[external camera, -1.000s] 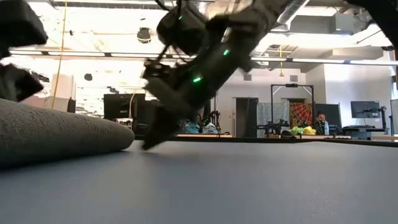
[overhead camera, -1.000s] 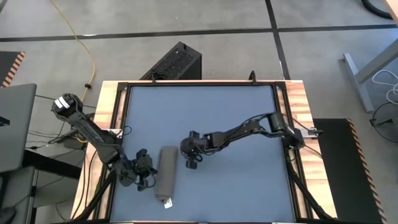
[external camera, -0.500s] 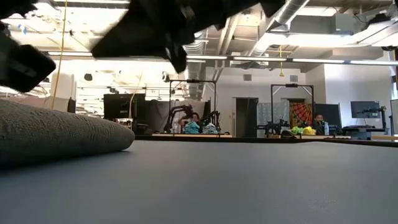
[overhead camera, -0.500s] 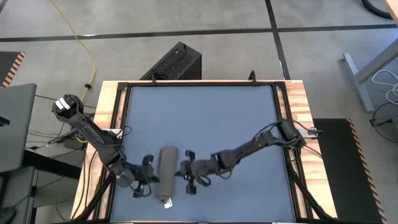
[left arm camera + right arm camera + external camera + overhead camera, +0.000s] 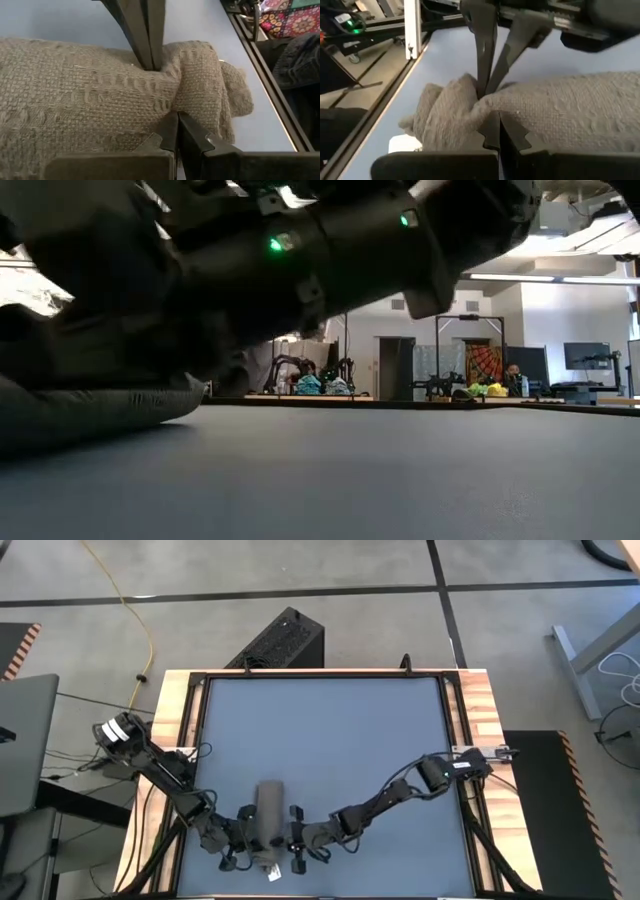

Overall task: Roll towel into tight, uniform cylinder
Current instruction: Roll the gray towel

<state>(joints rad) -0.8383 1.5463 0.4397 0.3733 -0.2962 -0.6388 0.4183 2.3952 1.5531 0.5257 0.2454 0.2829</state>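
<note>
The table (image 5: 330, 730) carries the rolled towel (image 5: 268, 830) near its front edge, left of centre, lying front to back, white tag (image 5: 270, 868) at the front end. Both arms reach low across the front. The left gripper (image 5: 243, 842) and right gripper (image 5: 295, 843), fingers pressed together, touch the roll's opposite sides near the tag end. In the low view, the arms block most of the towel (image 5: 90, 408). A black box (image 5: 280, 640) sits on the floor beyond the back edge.
</note>
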